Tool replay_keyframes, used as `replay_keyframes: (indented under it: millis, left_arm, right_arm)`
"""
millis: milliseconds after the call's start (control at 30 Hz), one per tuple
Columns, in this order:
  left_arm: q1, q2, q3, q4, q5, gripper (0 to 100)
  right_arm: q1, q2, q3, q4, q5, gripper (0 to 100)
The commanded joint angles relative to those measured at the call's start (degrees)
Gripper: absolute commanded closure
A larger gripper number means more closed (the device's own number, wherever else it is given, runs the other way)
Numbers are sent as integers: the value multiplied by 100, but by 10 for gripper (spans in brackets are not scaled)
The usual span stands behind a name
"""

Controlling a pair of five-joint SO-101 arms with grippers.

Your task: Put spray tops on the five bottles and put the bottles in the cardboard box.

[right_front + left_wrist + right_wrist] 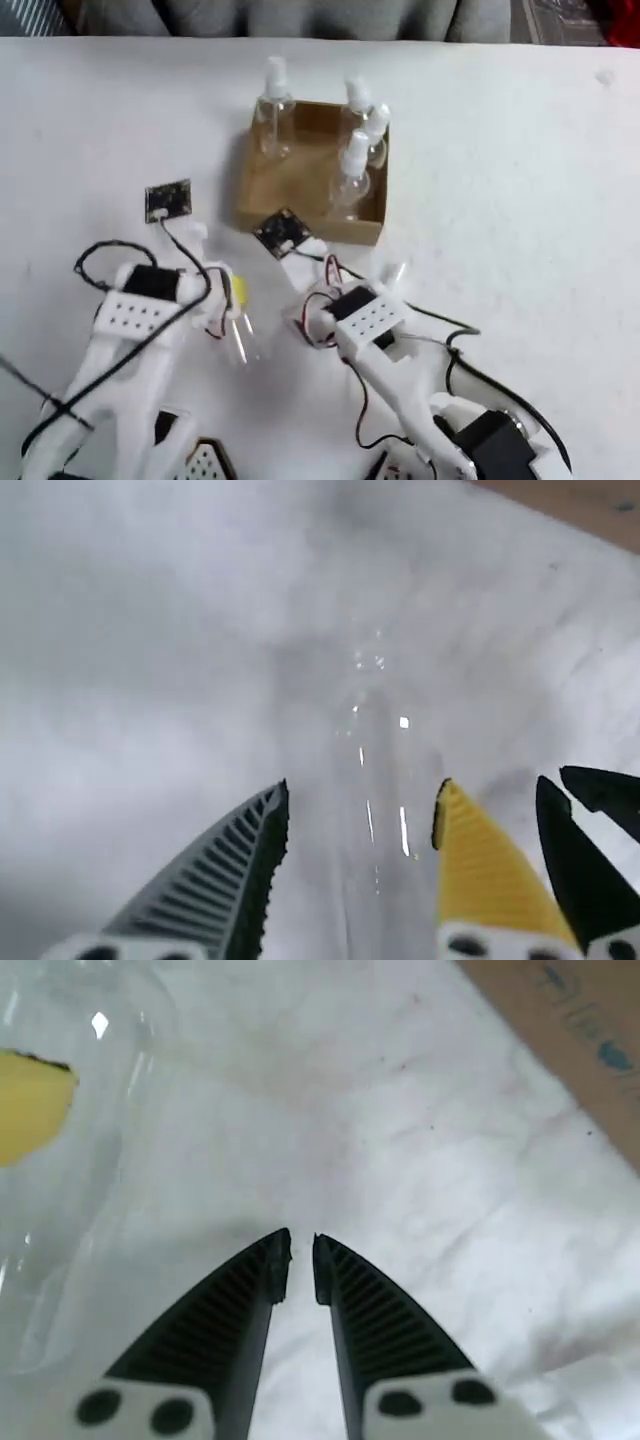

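My left gripper (364,785) has its grey and yellow fingers closed on the sides of a clear bottle (372,780) with no spray top, just above the white table. The high view shows this bottle (241,338) under the yellow finger (237,290), in front of the cardboard box (262,190). My right gripper (301,1250) is shut with nothing in it, low over the table right beside the bottle (70,1160). Several bottles with spray tops stand in the box, one (273,105) at its back left and three (358,150) along its right side.
What looks like a loose spray top (394,272) lies on the table by the box's near right corner. The box's wall (570,1040) is close to the right gripper. The right arm's black fingers (590,830) sit next to the left gripper.
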State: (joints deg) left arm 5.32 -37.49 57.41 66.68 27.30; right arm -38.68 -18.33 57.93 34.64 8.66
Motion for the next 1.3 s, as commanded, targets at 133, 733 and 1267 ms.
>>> replay_keyframes:
  millis: [133,733,1267]
  left_arm:
    - [163,1191,-721,-97,536,778]
    - [136,3846,-2119,-97,686,778]
    - [136,3899,-2066,-290,-211,782]
  right_arm:
    - [31,-22,-79,-84,185,981]
    - [48,-13,-79,-84,185,981]
    - [40,-4,-88,-84,193,980]
